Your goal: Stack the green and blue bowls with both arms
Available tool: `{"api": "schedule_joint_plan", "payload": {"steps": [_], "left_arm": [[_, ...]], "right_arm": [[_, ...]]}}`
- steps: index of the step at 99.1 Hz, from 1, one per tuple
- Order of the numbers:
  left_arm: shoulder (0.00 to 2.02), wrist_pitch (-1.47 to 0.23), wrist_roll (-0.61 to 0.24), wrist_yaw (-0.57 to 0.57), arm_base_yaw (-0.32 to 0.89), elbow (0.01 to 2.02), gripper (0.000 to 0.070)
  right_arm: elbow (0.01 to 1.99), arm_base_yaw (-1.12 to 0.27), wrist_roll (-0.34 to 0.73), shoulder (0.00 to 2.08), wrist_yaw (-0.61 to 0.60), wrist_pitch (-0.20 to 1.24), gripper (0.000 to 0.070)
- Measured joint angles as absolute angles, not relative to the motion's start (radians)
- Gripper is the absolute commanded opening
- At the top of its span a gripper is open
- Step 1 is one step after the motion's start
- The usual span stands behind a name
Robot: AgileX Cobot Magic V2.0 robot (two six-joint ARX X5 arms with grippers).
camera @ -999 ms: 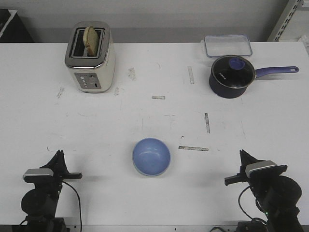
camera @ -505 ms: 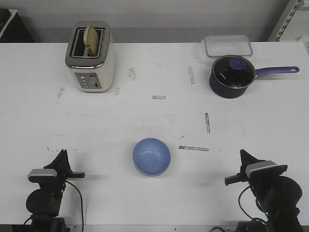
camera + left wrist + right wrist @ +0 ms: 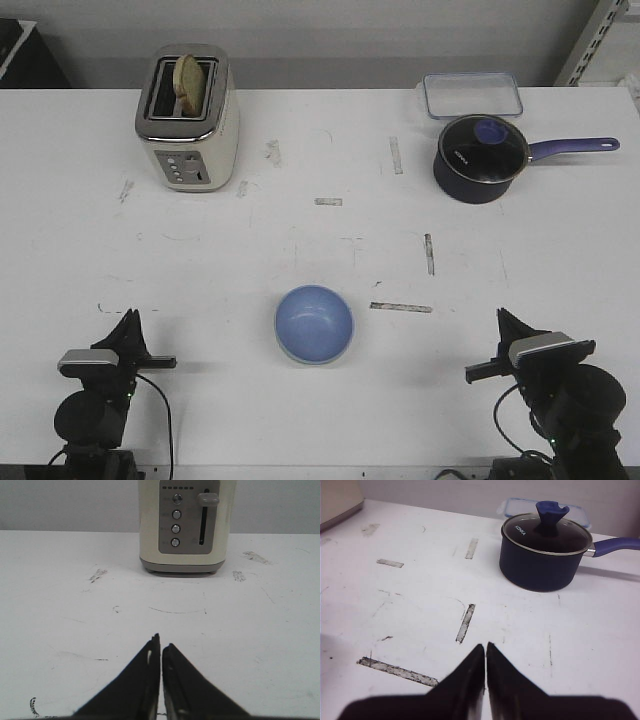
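Note:
The light blue bowl (image 3: pixel 314 323) sits upright on the white table at the front middle, between the two arms. A pale rim shows under its lower edge; I cannot tell if that is the green bowl. No separate green bowl is in view. My left gripper (image 3: pixel 128 318) is shut and empty at the front left, well left of the bowl; in the left wrist view it (image 3: pixel 160 644) points over bare table toward the toaster. My right gripper (image 3: pixel 502 318) is shut and empty at the front right; in the right wrist view it (image 3: pixel 485 646) points toward the saucepan.
A cream toaster (image 3: pixel 187 118) with a bread slice stands at the back left, also in the left wrist view (image 3: pixel 186 525). A dark navy saucepan (image 3: pixel 483 157) with a glass lid and a clear lidded box (image 3: pixel 471 94) stand at the back right. Tape marks dot the table.
The left arm shifted slightly right and settled between the two earlier pictures. Nothing has moved since. The bowl and right arm are unchanged.

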State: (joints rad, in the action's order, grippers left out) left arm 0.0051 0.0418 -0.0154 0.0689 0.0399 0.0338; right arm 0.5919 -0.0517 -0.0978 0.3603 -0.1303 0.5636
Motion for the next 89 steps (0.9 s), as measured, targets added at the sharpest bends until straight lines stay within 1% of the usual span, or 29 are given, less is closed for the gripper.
{"api": "schedule_joint_plan", "payload": {"steps": [7, 15, 23, 34, 47, 60, 69, 83, 89], "left_arm": [[0.005, 0.042, -0.015, 0.069, 0.039, 0.034, 0.0001], [0.005, 0.042, -0.015, 0.069, 0.039, 0.034, 0.0001], [0.005, 0.042, -0.015, 0.069, 0.039, 0.034, 0.0001], [0.005, 0.042, -0.015, 0.069, 0.04, 0.034, 0.0001], [0.005, 0.042, -0.015, 0.069, 0.04, 0.034, 0.0001], [0.005, 0.042, -0.015, 0.069, 0.039, 0.034, 0.0001], [0.005, 0.042, -0.015, 0.069, 0.039, 0.034, 0.0001], [0.006, 0.041, -0.015, 0.069, 0.039, 0.034, 0.0001], [0.005, 0.045, -0.015, 0.069, 0.04, 0.034, 0.0001]], "right_arm": [[0.592, -0.052, -0.104, 0.36, -0.123, 0.563, 0.0], [0.591, -0.043, -0.126, 0.348, -0.087, 0.562, 0.0], [0.574, -0.02, -0.142, 0.329, -0.073, 0.516, 0.0], [0.499, 0.011, -0.147, 0.284, -0.071, 0.378, 0.0], [0.338, 0.022, -0.149, 0.219, -0.075, 0.19, 0.0], [0.187, 0.02, -0.138, 0.144, -0.077, 0.069, 0.0], [0.119, 0.02, -0.112, 0.097, -0.077, 0.058, 0.0], [0.018, 0.02, -0.042, 0.004, -0.062, 0.036, 0.0], [0.014, 0.02, -0.005, 0.004, -0.049, 0.049, 0.0]]}}
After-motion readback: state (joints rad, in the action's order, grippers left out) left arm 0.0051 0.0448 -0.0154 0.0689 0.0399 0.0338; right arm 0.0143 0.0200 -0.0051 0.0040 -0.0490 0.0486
